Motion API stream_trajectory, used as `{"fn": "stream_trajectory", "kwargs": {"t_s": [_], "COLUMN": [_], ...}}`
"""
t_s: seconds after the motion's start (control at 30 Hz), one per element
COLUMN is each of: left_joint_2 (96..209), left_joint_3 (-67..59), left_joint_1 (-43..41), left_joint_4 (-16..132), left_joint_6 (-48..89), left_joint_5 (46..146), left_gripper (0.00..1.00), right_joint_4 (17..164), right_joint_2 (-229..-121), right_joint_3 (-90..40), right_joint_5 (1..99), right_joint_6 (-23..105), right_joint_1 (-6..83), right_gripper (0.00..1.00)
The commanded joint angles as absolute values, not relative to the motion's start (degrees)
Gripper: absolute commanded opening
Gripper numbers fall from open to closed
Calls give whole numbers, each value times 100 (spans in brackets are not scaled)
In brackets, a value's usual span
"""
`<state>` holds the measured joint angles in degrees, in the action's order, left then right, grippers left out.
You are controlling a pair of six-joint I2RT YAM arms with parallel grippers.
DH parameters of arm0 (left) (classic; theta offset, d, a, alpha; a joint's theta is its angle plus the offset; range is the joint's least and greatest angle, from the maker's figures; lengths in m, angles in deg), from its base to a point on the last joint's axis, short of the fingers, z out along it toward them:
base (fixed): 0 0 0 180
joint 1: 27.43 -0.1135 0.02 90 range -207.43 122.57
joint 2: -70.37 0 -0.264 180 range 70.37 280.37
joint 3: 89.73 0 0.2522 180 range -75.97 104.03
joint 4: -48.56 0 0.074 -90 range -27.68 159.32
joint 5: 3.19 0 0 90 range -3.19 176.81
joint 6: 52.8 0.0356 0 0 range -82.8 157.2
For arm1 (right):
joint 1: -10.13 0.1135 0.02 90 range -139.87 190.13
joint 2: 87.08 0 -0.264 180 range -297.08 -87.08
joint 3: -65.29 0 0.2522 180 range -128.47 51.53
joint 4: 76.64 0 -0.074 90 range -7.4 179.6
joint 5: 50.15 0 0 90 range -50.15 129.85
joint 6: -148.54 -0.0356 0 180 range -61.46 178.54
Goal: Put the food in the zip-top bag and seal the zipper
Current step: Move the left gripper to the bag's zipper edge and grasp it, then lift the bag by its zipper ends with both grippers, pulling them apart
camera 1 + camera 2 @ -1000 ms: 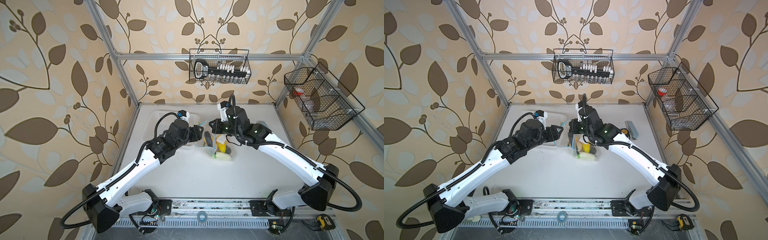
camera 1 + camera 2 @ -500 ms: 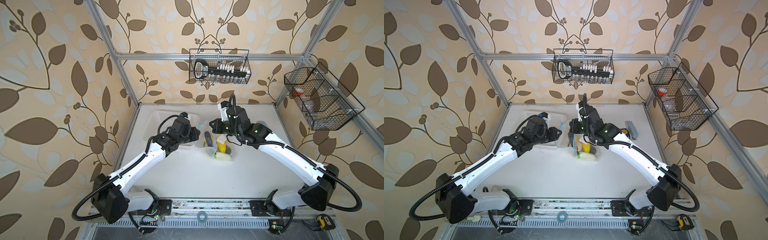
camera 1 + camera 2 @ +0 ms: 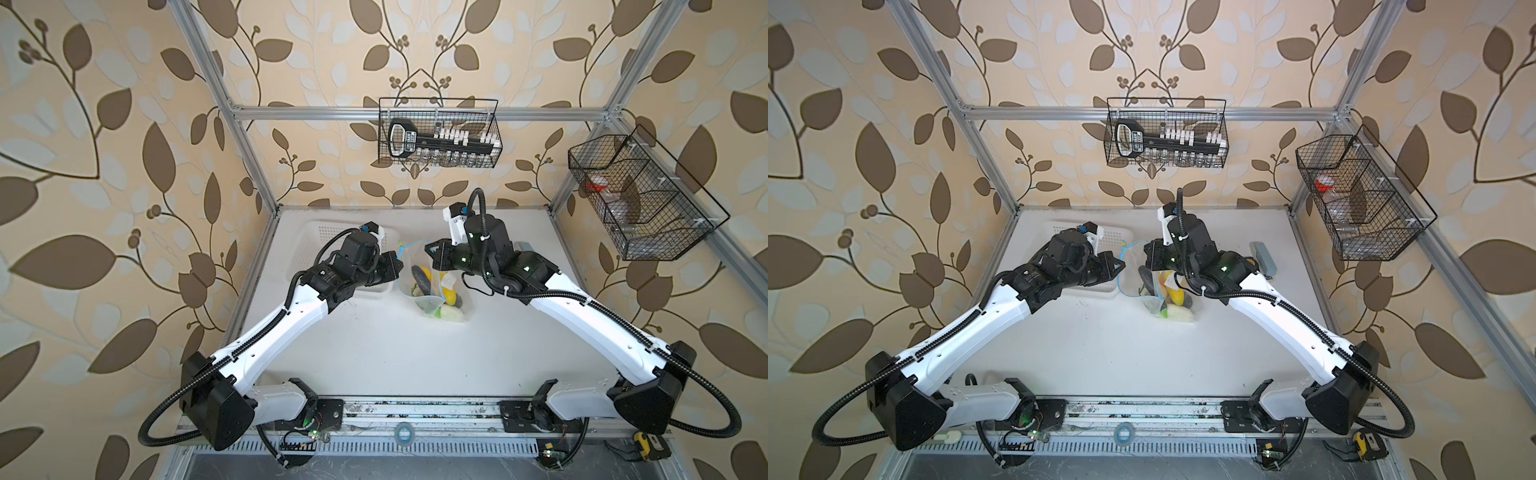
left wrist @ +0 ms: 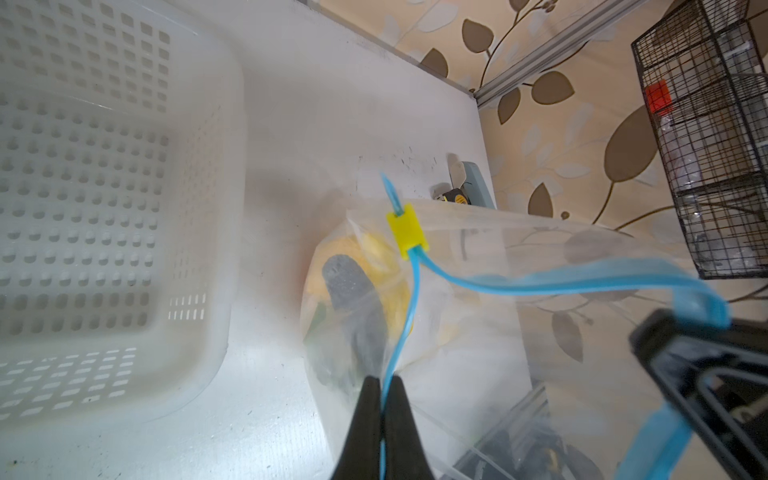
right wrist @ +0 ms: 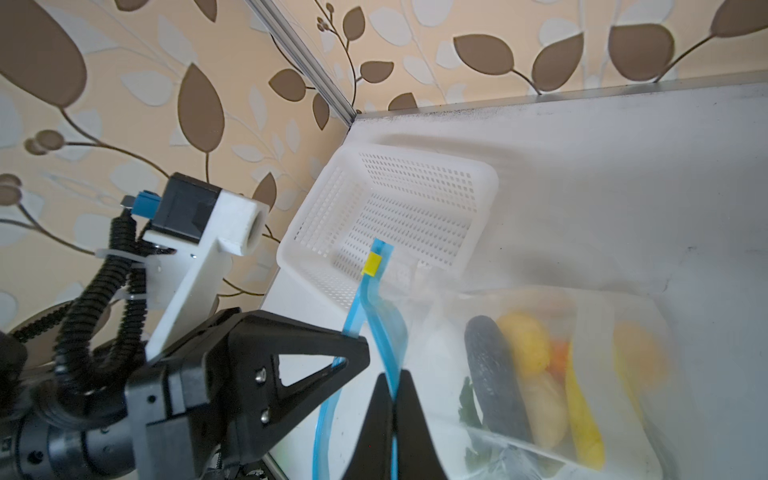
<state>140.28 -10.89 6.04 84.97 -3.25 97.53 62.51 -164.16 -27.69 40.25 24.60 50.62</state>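
Left gripper [image 4: 384,380] of mine has just pinched shut, right gripper [image 5: 392,376] clamped alongside. Beside the basket [image 5: 407,199] sits the zip-top bag [image 4: 478,353], food [image 5: 490,365] inside. Both grippers hold its zipper [image 4: 540,282], mouth unsealed, yellow slider [image 4: 406,230] at the basket end: sealing next.

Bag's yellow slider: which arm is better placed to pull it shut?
Probably left: the left end effector pinches the blue strip close to the slider; the right end effector holds it farther along.
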Motion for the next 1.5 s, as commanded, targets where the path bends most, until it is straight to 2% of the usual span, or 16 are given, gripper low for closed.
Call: {"fn": "stream_trajectory", "kwargs": {"t_s": [0.0, 0.33, 0.63, 1.0, 1.33, 1.37, 1.4, 1.47], "left_joint_2": [13392, 13134, 12549, 11959, 11843, 11903, 11955, 12082], "left_joint_3": [-858, -221, -479, -791, -986, -995, -1002, -981], "left_joint_1": [738, 1543, 2168, 2407, 2407, 2407, 2407, 2407], "left_joint_4": [8457, 9073, 9500, 10328, 10742, 10697, 10631, 10562], "left_joint_6": [-494, -654, -993, -1337, -1413, -1413, -1413, -1413], "left_joint_5": [9720, 9352, 8675, 8104, 7253, 7208, 7204, 7174], "left_gripper": [0, 0, 0, 0, 0, 0, 0, 0], "right_joint_4": [6030, 5371, 5093, 5803, 6236, 6244, 6252, 6247], "right_joint_2": [-16069, -15478, -15102, -15566, -16422, -16442, -16422, -16265], "right_joint_3": [-2679, -2670, -2656, -2423, -2859, -2879, -2889, -2837], "right_joint_5": [3891, 3568, 3590, 4204, 4501, 4549, 4595, 4593], "right_joint_6": [2640, 2620, 2558, 2404, 2741, 2825, 2888, 3030], "right_joint_1": [5140, 5636, 5891, 6312, 6367, 6333, 6293, 6174], "right_gripper": [0, 0, 0, 0, 0, 1, 8, 33]}}
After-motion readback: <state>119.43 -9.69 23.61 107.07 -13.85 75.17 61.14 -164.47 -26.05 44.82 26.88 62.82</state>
